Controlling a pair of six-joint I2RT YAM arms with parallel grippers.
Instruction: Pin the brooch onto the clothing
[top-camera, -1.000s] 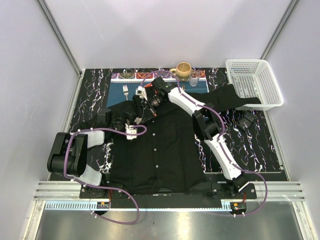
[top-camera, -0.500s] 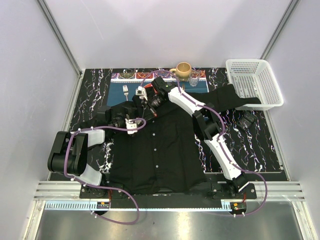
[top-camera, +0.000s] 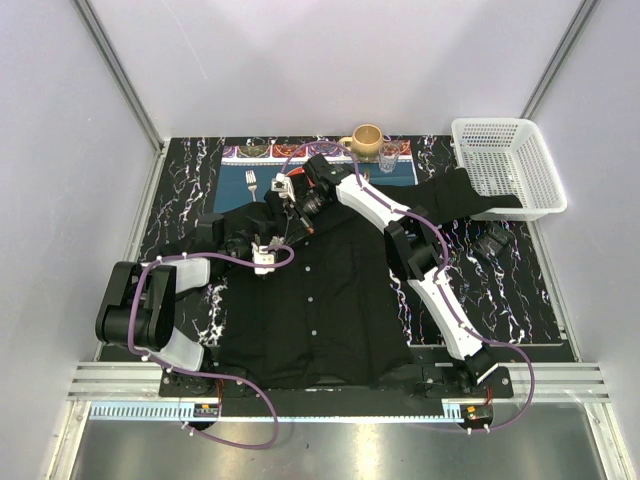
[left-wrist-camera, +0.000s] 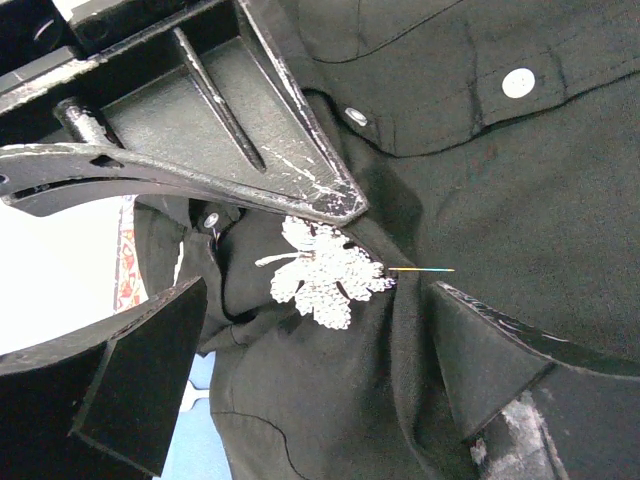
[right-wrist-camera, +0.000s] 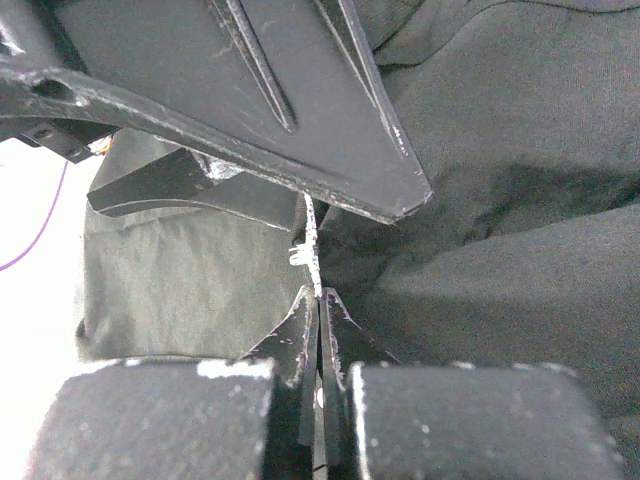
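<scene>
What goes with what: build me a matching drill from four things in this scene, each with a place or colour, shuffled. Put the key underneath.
Things:
1. brooch
2. mug
3. basket
4. fork

Descriptions:
A. white, far right corner
B. lying flat at the left end of the placemat
C. silvery, against the black shirt
D. tan, beside the glass

Pairs: 1-C, 2-D, 3-A, 4-B

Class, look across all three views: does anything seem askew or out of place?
The brooch sits tilted on rumpled cloth of the shirt, its pin tip poking out bare beside it. One sleeve also trails off against the white basket.
</scene>
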